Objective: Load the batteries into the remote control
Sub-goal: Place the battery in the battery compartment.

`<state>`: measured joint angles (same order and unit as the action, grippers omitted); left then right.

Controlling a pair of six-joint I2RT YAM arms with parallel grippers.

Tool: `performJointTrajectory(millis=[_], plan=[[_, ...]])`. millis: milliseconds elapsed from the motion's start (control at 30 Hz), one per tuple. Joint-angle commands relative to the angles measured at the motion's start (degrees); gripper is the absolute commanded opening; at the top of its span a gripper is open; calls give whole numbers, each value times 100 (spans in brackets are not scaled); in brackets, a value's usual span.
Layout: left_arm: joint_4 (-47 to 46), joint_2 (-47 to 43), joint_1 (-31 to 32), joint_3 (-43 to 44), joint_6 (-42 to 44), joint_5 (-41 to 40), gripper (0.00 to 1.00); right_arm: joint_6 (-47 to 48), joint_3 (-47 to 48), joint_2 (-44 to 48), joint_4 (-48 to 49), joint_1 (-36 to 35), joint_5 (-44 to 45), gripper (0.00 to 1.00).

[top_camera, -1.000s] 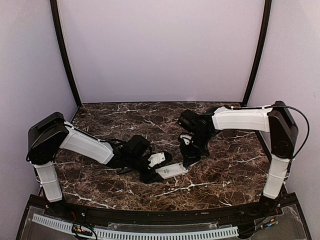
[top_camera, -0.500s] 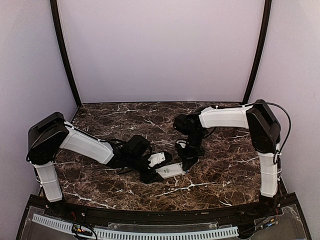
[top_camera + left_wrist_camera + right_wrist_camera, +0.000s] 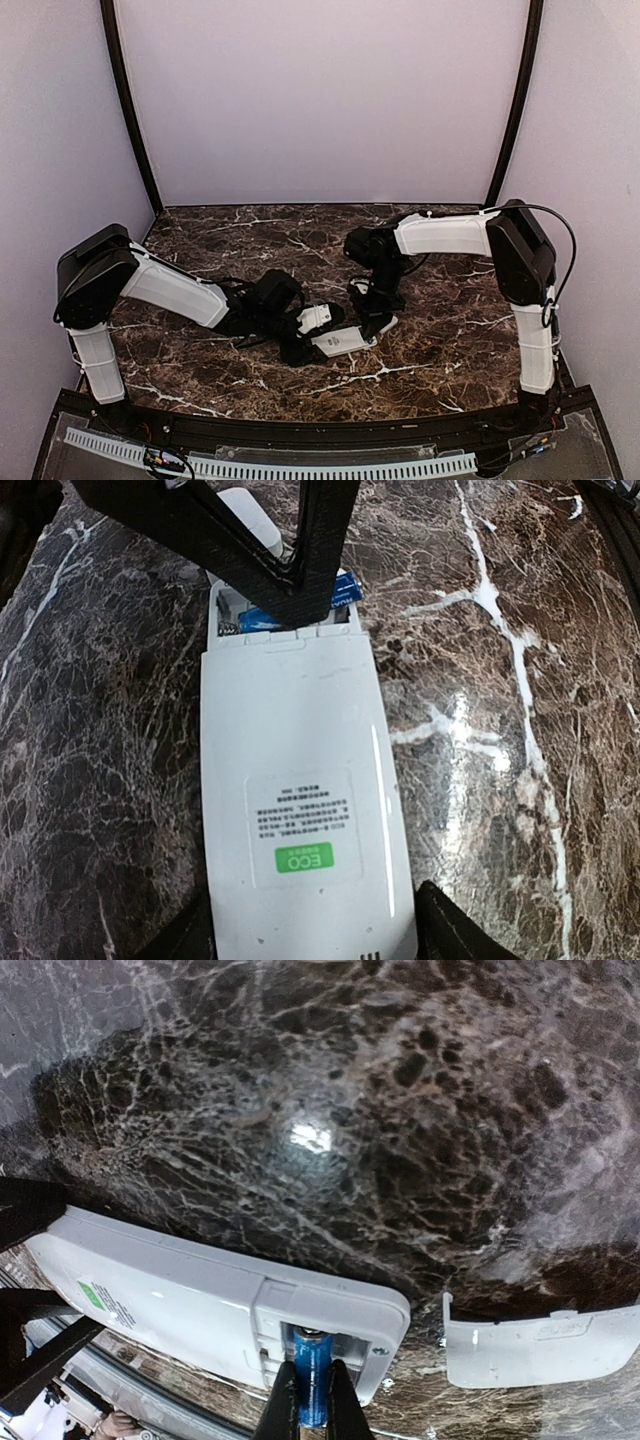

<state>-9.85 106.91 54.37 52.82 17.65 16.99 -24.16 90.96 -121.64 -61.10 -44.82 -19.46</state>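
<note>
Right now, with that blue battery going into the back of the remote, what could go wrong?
1. The battery, pinched in the right gripper, is only partly inside the compartment. If it tilts, it may jam or pop out.
2. The left gripper clamps only the far end of the remote control, so a hard push might pivot it on the table.
3. The cover lies close beside the remote control and could get knocked away.

top: high, rear, whole table (image 3: pixel 450 340) | wrists: close, looking down (both share the remote control (image 3: pixel 300 810))
</note>
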Motion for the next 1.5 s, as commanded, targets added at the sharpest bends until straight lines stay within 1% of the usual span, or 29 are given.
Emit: performJointTrajectory(millis=[0,67,167,300,433,633,833,900,1067,1467], plan=[[303,186,18,27,30,220,64,-295,-71,-53,639,8,163,0],[195,215,20,11,21,291,64,-400,-189,-42,878,13,145,0],[169,241,20,30,11,345,60,-575,-380,22,1236,8,91,0],[113,242,18,3,20,361,56,-798,-720,243,1844,-18,124,0],[48,255,12,-8,43,410,52,-836,-763,213,2053,-61,118,0],[18,269,4,-13,85,473,43,-855,-613,63,2090,-103,47,0],[37,246,-5,-17,80,480,31,-708,-504,61,1767,-103,180,7],[73,228,-3,-24,81,491,28,-688,-553,113,1695,-106,177,10],[178,182,-1,-32,52,507,26,-704,-665,273,1585,-111,100,15],[220,174,1,-26,24,486,25,-660,-769,715,1007,-120,44,22]])
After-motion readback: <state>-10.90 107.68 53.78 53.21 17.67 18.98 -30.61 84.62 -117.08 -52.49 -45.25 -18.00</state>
